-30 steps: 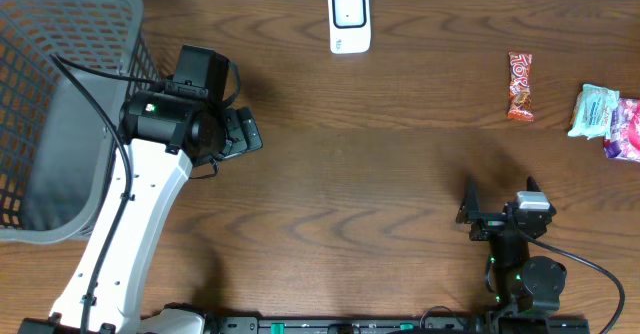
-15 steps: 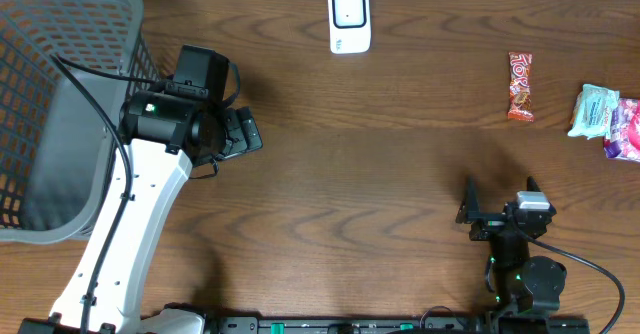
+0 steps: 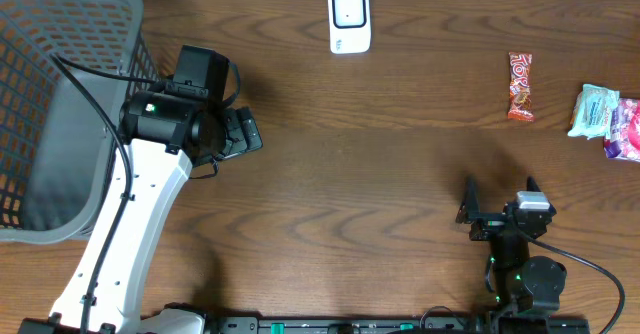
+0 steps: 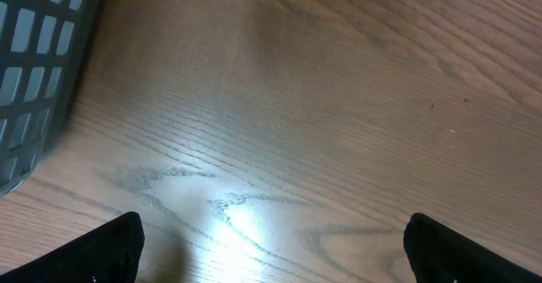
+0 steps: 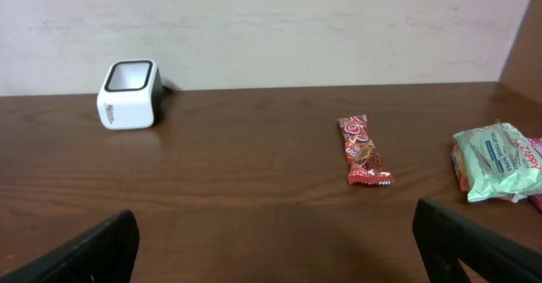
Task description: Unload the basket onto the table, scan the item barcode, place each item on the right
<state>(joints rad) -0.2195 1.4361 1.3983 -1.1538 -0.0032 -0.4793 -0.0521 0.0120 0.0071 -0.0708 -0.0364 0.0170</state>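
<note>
Since the red foil-wrapped candy bar (image 3: pixel 520 86) lies lengthwise straight ahead of the spread, empty right gripper (image 3: pixel 500 189), that arm is nearer

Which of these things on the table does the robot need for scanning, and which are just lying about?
For the job:
white scanner
red candy bar, green packet, pink packet: any could be the item to scan

Probably just there:
grey basket, not needed for the scan itself
</note>
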